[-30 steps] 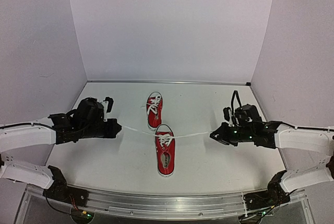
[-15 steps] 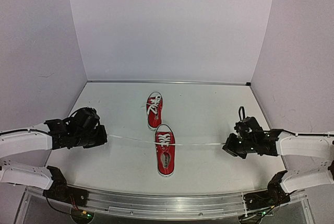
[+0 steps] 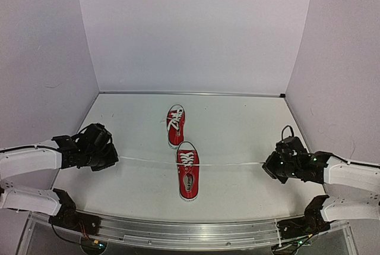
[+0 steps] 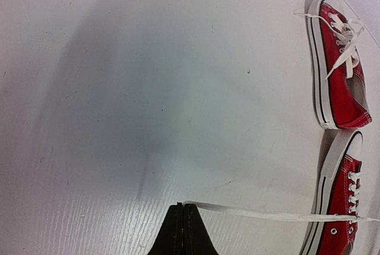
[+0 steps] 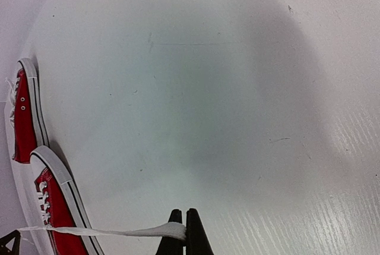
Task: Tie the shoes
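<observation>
Two red shoes with white laces lie mid-table, one behind the other. The near shoe (image 3: 188, 175) has its two lace ends stretched out straight to either side. My left gripper (image 3: 116, 158) is shut on the left lace end (image 3: 148, 160); the wrist view shows the lace (image 4: 267, 214) running from its tips (image 4: 183, 205) to the near shoe (image 4: 341, 207). My right gripper (image 3: 265, 164) is shut on the right lace end (image 3: 231, 164), which bunches at its tips (image 5: 184, 212). The far shoe (image 3: 176, 125) lies untouched, its laces loose (image 4: 344, 47).
White walls enclose the table at the back and on both sides, and each arm is near its side wall. A metal rail (image 3: 190, 231) runs along the near edge, between the arm bases.
Both grippers moved outward, away from the near shoe and towards the side walls. The two lace ends went from a slightly angled line to a straighter, lower line across the table.
</observation>
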